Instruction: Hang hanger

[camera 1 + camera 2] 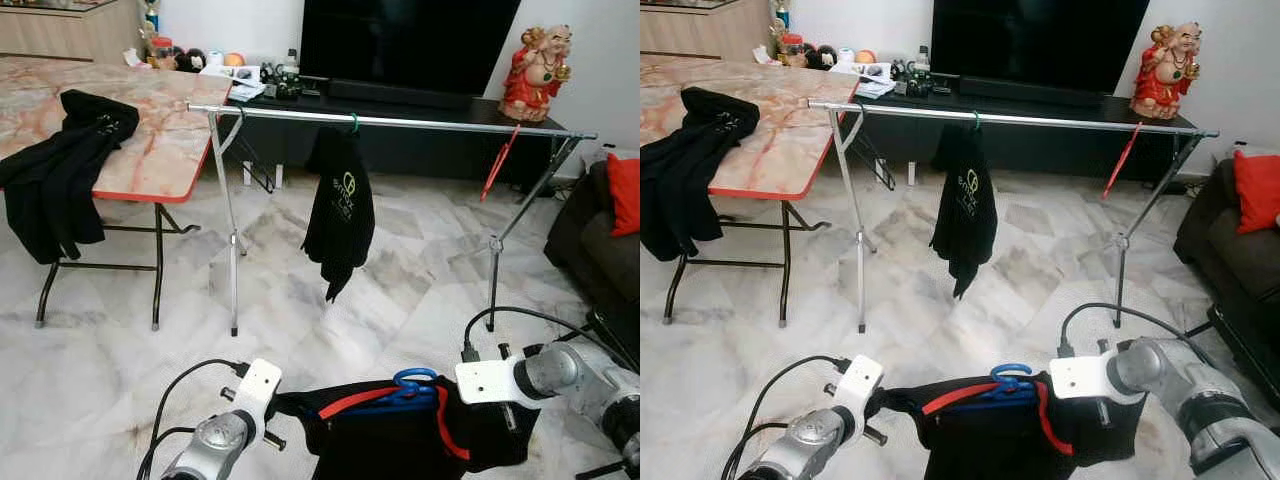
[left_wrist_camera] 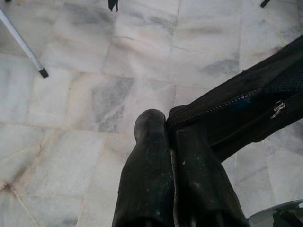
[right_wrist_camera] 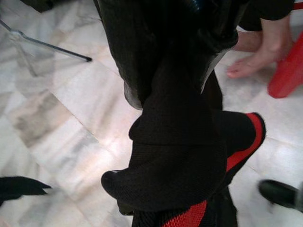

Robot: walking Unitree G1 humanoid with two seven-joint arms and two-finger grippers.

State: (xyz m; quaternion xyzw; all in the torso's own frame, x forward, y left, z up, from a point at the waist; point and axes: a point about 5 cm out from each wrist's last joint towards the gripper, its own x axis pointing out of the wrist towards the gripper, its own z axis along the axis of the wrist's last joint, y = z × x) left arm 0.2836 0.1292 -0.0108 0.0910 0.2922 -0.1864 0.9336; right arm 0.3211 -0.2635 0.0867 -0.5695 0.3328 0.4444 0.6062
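Grippers, left (image 2: 169, 142) and right (image 3: 175, 71), both clamp a black-and-red garment (image 1: 400, 435) on a blue hanger (image 1: 413, 380); open marble floor (image 1: 300, 330) separates it from the rail (image 1: 400, 121).

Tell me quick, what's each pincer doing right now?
Left pincer: shut on the black zippered garment with red trim, at its edge.
Right pincer: shut on the same garment.
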